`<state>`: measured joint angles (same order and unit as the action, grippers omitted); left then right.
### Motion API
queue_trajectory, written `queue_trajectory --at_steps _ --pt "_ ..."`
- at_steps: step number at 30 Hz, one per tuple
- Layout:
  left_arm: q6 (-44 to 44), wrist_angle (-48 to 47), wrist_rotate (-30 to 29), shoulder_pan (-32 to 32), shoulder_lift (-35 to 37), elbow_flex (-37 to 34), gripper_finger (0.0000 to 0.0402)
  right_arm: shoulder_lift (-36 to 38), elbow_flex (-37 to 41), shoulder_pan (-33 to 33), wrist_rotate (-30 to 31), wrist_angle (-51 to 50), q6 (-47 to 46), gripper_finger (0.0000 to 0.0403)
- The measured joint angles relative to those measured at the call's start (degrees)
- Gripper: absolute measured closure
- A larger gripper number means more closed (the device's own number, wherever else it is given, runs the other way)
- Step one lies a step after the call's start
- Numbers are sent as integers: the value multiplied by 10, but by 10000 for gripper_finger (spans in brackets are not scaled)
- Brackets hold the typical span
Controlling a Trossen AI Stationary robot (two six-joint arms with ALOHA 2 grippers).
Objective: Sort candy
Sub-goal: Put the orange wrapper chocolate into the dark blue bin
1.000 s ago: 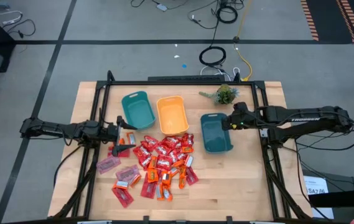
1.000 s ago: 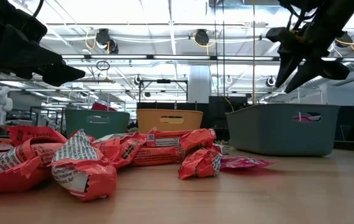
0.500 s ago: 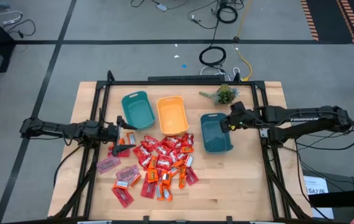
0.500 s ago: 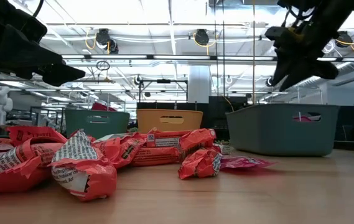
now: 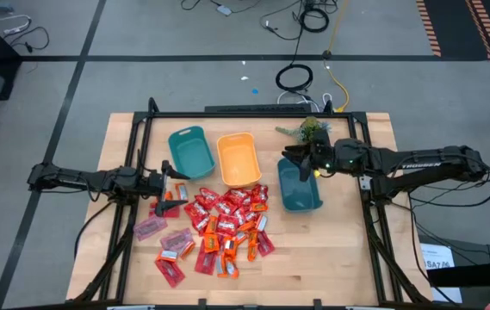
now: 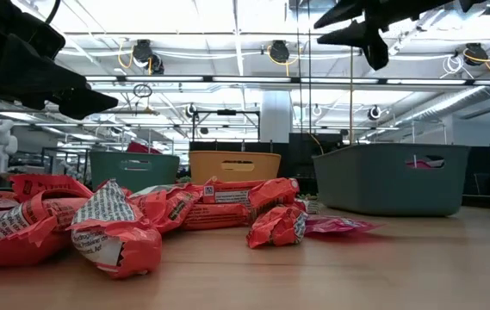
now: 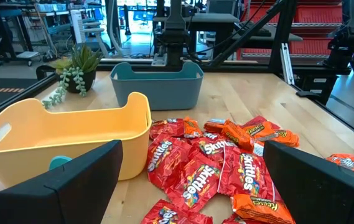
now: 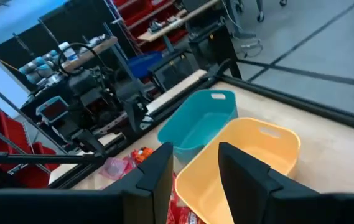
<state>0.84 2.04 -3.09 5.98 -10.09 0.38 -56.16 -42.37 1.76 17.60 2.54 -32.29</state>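
The candy (image 5: 225,222) lies in a loose heap on the table's middle: mostly shiny red packets, some orange, with pale pink packets (image 5: 151,227) at its left side. The left wrist view shows the same red heap (image 7: 217,165) close ahead. My left gripper (image 5: 176,191) hovers open just left of the heap, fingers level and pointing right. My right gripper (image 5: 292,164) is open and empty, raised over the right teal bin (image 5: 299,188), high in the low view (image 6: 335,27). Its two fingers (image 8: 155,180) stand apart.
Three bins stand in a row behind the heap: a teal bin (image 5: 190,151), an orange bin (image 5: 237,159) and the right teal bin. Something pink (image 6: 421,161) shows through that bin's handle slot. A small green plant (image 5: 312,131) sits at the far right. Bare wood lies near the near edge.
My right gripper has moved toward the table's left, from the right teal bin's right rim to over the bin. It has risen and tipped from pointing down to nearly level. The left arm and the candy have kept still.
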Motion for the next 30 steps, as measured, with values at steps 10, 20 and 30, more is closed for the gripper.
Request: queue_trajectory --at_steps 10,20,30 --pt "0 0 0 0 0 0 6 -33 0 1 -15 5 0 228" --pt "0 0 0 0 0 0 6 -102 1 1 -13 4 -21 98" --pt "0 0 0 0 0 0 6 -204 -3 -8 -112 117 -51 84"
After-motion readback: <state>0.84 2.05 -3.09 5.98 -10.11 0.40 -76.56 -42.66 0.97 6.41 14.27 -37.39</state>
